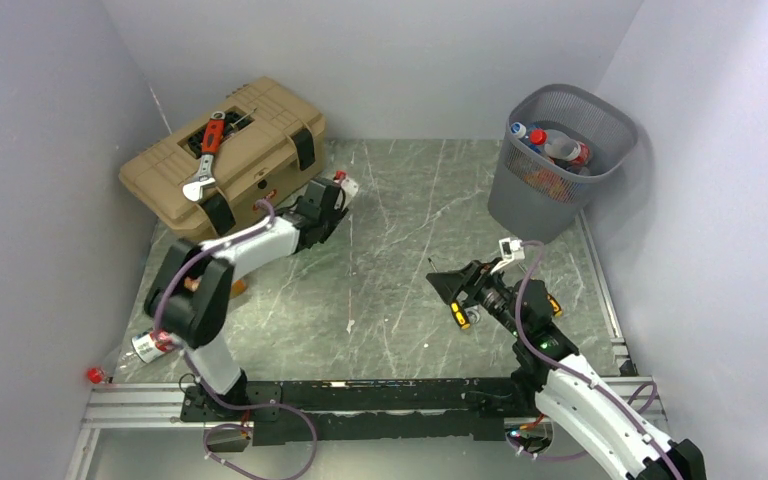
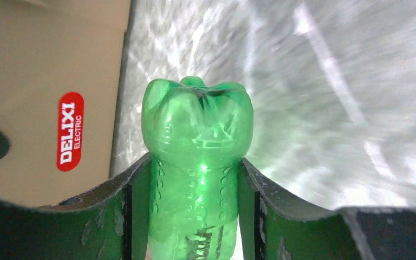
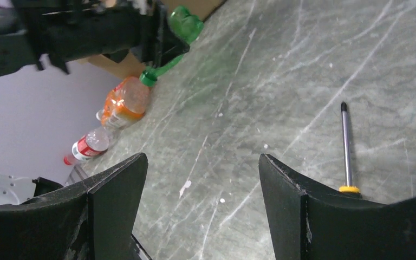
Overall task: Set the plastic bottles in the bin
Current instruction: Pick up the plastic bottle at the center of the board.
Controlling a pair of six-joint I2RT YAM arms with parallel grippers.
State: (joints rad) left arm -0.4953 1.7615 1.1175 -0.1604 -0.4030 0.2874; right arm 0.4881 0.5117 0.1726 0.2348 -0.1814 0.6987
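A green plastic bottle (image 2: pixel 197 141) lies between the fingers of my left gripper (image 2: pixel 196 160), base pointing away from the wrist, with both jaws pressed against its sides. The right wrist view shows that green bottle (image 3: pixel 184 24) held just off the table beside the toolbox. In the top view the left gripper (image 1: pixel 325 205) covers it. An orange bottle (image 3: pixel 124 103) and a clear bottle with a red label (image 3: pixel 89 145) lie on the table near the left wall. The grey mesh bin (image 1: pixel 560 160) stands at the far right with bottles (image 1: pixel 550 145) inside. My right gripper (image 3: pixel 200 160) hangs open over bare table.
A tan toolbox (image 1: pixel 225 150) with a red-handled wrench (image 1: pixel 205 160) on its lid stands at the far left, close to the left gripper. A screwdriver (image 3: pixel 345 141) lies on the table by the right gripper. A red cap (image 1: pixel 95 376) sits near the left wall.
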